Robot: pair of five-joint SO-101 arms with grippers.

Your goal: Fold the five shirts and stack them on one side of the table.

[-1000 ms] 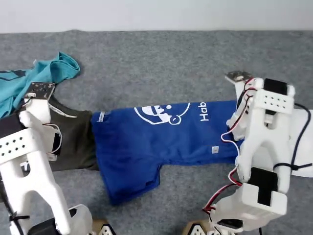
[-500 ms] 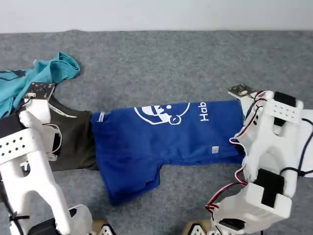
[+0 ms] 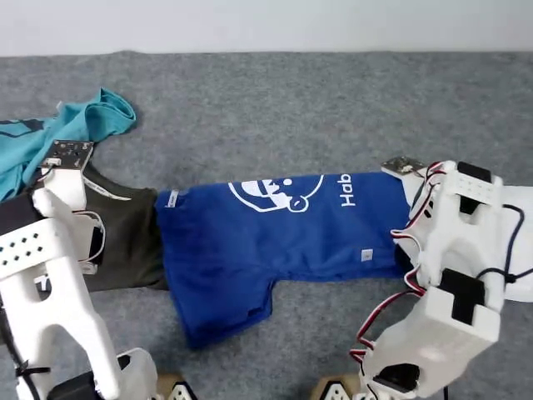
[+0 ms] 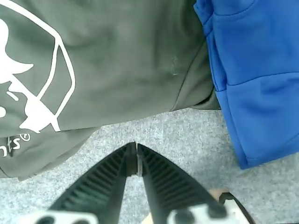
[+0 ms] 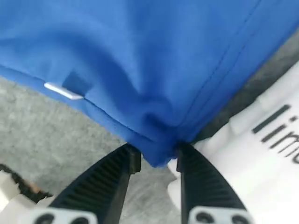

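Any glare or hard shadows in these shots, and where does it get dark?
High view: even light, no glare on the table. Right wrist view: the blue shirt darkens in a crease by the right tool. Left wrist view: a soft shadow under the edge of the dark shirt.

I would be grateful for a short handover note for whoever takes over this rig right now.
Left end effector: shut and empty, above the bare table beside the dark olive shirt.
Right end effector: closing on a corner of the blue shirt.
Things: the blue shirt is folded in half mid-table, the dark olive shirt next to it, the teal shirt crumpled beyond that, and a white shirt by that blue corner.
Done: the blue shirt is folded once, in half; nothing is stacked.
Left: fold each shirt and stack them on one side.
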